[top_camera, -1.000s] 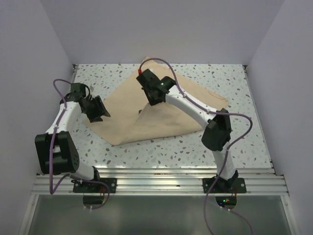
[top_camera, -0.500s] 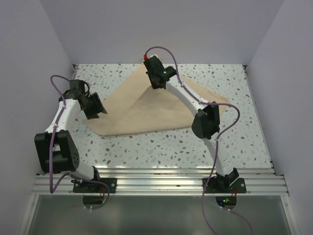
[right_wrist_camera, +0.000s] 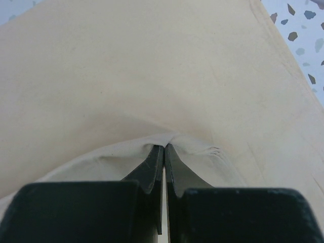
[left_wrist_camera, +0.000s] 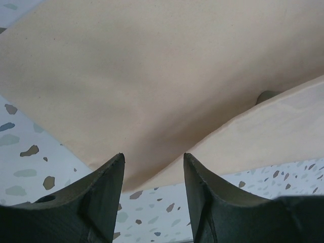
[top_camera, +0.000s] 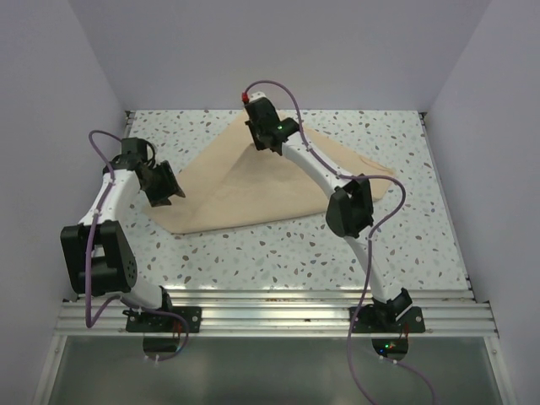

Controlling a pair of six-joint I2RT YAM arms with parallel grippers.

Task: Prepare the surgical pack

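Right tool [right_wrist_camera: 163, 148]: clamped shut on a pinch of the tan kraft-paper-coloured wrapping sheet [top_camera: 245, 190]. The wrist view shows the material puckering right at its tips.

What just changed: there it goes. Over the last second the right arm has swept that pinch from the middle of the sheet out to 12 o'clock, and it is now stretched far across the white speckled surface [top_camera: 278, 253].

Sheet now: the raised tent is still held up. It is a wide folded sheet with its lifted peak at 12 o'clock under the right tool. Its long edge runs from about 8 o'clock to 3 o'clock, and the near corner has slid towards 9 o'clock.

Left tool [left_wrist_camera: 153, 158]: jaws apart and gripping nothing, waiting at the sheet's 9 o'clock corner. Its wrist view shows two layers of the edge just ahead of the fingers. It has barely shifted.

What it means: the pull looks to be carrying the lifted layer back over, and the sheet is not yet flat. It is still doubled over, so I'd call this early preparation. That layered corner looks like the left tool's next target.
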